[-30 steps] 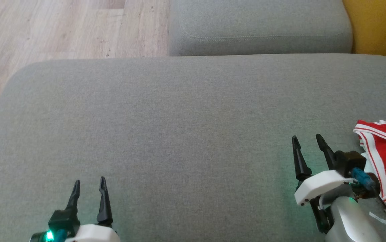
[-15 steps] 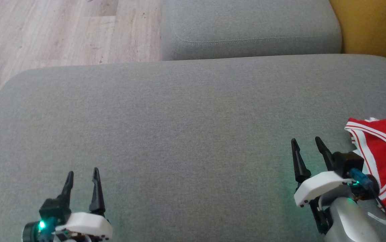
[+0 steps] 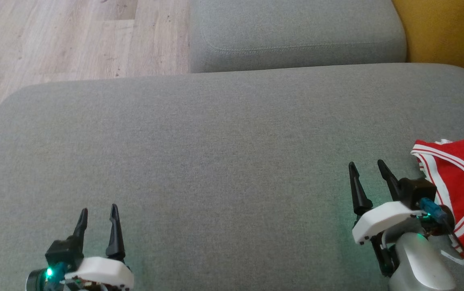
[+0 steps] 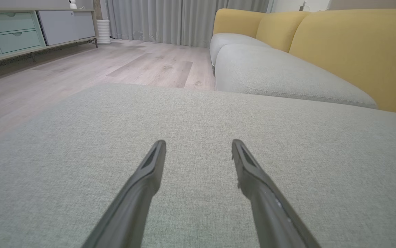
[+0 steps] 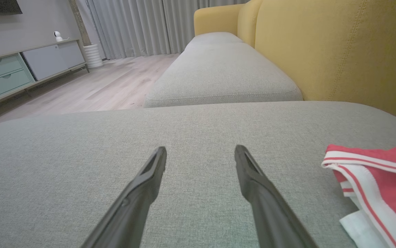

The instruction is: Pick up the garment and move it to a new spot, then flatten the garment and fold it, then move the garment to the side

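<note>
The garment (image 3: 462,186) is red with white stripe trim, lying bunched at the right edge of the grey sofa cushion (image 3: 223,153); part of it runs out of the head view. In the right wrist view the garment (image 5: 384,179) lies to the right of my fingers. My right gripper (image 3: 366,166) stands open just left of the garment, with nothing between its fingers (image 5: 149,179). My left gripper (image 3: 97,211) is open and empty at the lower left, far from the garment, hovering over bare cushion (image 4: 198,113).
A second grey seat cushion (image 3: 296,36) lies beyond the one I work over. Yellow sofa backrest (image 3: 446,32) rises at the right. Wooden floor (image 3: 54,40) lies past the cushion's left and far edges. A low cabinet (image 4: 18,31) stands across the room.
The head camera has shifted, so the whole picture slid left and slightly up. More of the garment shows at the right edge. Both grippers stay open and keep their places.
</note>
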Controlling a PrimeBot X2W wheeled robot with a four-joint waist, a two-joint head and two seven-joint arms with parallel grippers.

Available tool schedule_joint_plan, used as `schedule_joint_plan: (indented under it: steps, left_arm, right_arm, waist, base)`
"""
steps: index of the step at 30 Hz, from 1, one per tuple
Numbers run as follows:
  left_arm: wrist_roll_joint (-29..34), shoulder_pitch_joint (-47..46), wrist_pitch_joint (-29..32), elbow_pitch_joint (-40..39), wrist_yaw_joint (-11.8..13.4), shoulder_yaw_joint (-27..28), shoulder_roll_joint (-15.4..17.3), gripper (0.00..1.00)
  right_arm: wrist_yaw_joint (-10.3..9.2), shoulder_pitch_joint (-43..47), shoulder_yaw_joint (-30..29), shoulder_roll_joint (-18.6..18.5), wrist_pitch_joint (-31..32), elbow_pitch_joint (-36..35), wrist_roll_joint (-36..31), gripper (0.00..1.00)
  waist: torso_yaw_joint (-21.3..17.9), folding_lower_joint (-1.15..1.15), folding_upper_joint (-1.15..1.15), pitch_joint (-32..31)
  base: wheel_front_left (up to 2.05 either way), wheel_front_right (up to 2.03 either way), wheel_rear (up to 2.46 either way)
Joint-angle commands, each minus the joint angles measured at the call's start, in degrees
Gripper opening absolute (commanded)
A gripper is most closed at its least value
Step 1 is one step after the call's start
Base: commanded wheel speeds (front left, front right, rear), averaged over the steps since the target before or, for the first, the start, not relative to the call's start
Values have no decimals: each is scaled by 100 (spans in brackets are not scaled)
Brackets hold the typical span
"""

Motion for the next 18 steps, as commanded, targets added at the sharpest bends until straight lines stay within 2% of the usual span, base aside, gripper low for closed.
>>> schedule_joint_plan:
  steps: [1, 5, 6, 10, 18]
  left_arm:
    - [-42, -293, -56, -174, -10, 198, 28, 100]
    - [-94, -295, -56, -205, -37, 195, 28, 100]
    - [-59, 2, 0, 1, -42, -4, 0, 0]
    - [-96, 168, 47, 247, -43, -1, -11, 0]
    - [-626, 135, 206, 137, -59, 53, -8, 0]
  right_arm:
    - [-4, -283, 146, -11, -70, -166, -19, 100]
    - [-4, -281, 155, -11, -70, -172, -5, 100]
    - [1, 5, 0, 3, 1, 14, 1, 0]
    - [0, 236, -21, 22, 40, 255, 43, 0]
    - [0, 263, -98, 20, 201, 93, 603, 0]
  waist:
    - [2, 0, 0, -2]
    - [3, 0, 0, -6]
    - [2, 0, 0, -6]
    - [1, 0, 0, -4]
    - [-5, 0, 0, 9]
  base:
    - [0, 0, 0]
    - [0, 0, 0]
    - [0, 0, 0]
    - [0, 0, 0]
    - [0, 0, 0]
